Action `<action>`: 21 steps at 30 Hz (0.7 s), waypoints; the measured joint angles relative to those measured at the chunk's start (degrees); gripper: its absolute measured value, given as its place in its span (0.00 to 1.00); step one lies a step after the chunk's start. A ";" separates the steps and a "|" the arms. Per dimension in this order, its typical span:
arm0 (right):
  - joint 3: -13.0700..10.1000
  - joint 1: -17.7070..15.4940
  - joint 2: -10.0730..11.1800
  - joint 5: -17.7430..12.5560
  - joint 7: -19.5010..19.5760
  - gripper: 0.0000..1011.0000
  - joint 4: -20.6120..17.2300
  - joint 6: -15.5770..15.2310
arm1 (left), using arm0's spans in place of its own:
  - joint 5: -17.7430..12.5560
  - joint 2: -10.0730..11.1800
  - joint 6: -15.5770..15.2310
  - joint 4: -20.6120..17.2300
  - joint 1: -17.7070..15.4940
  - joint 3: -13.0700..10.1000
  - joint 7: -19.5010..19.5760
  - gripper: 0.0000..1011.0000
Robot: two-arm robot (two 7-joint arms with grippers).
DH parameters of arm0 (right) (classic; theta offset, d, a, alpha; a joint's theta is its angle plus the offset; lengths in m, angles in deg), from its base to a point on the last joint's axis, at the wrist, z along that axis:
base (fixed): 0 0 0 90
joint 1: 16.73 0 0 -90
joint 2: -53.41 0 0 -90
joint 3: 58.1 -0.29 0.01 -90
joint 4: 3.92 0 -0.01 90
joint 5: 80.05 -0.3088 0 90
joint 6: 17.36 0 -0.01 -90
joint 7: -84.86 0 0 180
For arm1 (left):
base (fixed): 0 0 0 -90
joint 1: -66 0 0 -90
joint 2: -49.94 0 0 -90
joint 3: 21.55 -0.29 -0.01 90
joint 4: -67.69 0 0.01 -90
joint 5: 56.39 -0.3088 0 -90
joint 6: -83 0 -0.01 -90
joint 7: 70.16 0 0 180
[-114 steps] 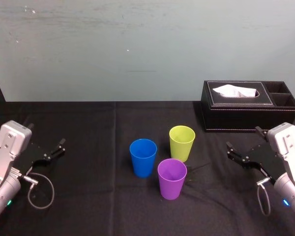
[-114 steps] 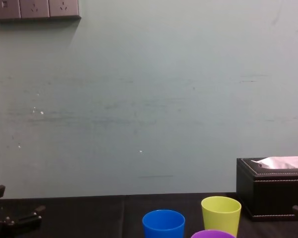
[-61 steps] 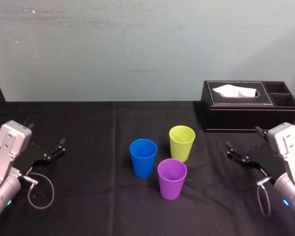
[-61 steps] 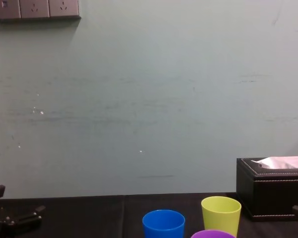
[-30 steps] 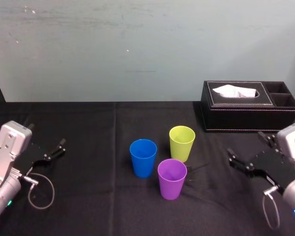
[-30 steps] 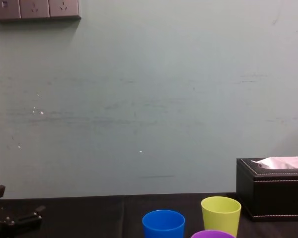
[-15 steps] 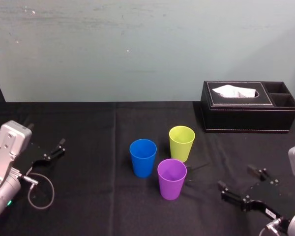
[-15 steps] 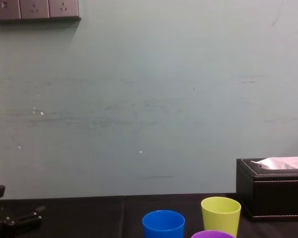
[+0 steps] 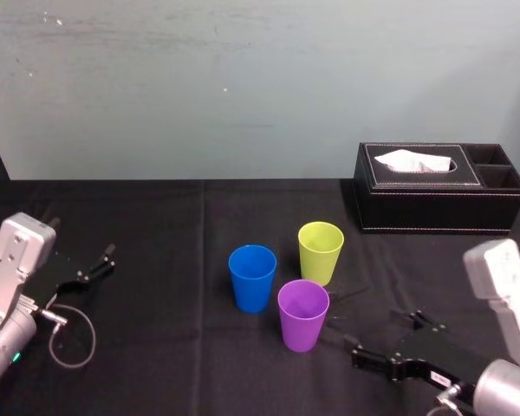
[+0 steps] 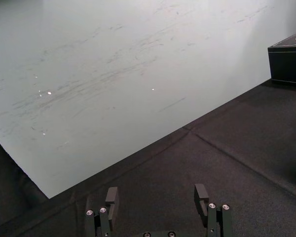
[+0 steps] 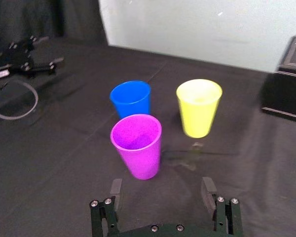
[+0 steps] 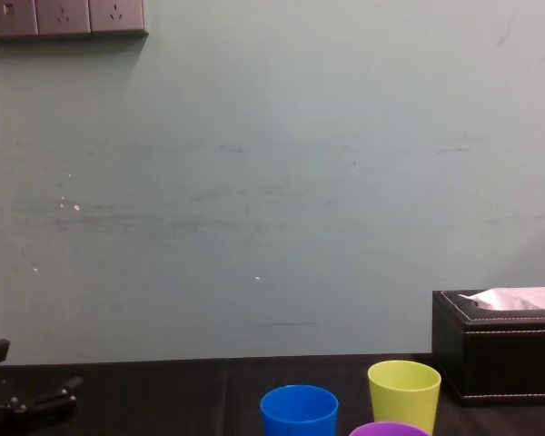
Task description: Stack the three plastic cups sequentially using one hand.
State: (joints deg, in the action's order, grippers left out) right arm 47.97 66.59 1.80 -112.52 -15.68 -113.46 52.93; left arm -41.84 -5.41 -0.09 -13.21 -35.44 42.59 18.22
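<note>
Right gripper [image 11: 162, 190], fingers spread, near-right of purple tapered plastic cup [image 11: 136, 145]; blue plastic cup [image 11: 130, 98], yellow-green plastic cup [image 11: 199, 106] just beyond. Should straddle purple wall squarely, squeeze gently. Left gripper [image 10: 157, 196] spread, parked left.

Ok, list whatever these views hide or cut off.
Purple cup: chest view's lower edge cuts everything below its rim.
Blue cup: same edge cuts its base; right wrist view, purple cup hides it.
Tissue box: chest view's right edge cuts its end.
Right gripper: right wrist view's lower edge cuts its body.
</note>
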 joint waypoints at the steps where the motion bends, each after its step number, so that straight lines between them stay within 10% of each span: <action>1: 0.77 1.16 -0.23 0.37 -0.66 0.99 0.45 -1.11 | 0.00 0.00 0.00 0.00 0.00 0.00 0.00 0.99; 21: 7.17 10.35 -6.05 6.11 -4.68 0.99 7.13 -6.54 | 0.00 -0.01 0.00 0.00 0.00 0.00 0.00 0.99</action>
State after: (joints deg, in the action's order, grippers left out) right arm 55.14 76.95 -4.25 -106.41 -20.35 -106.34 46.40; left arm -41.84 -5.42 -0.09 -13.21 -35.44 42.59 18.22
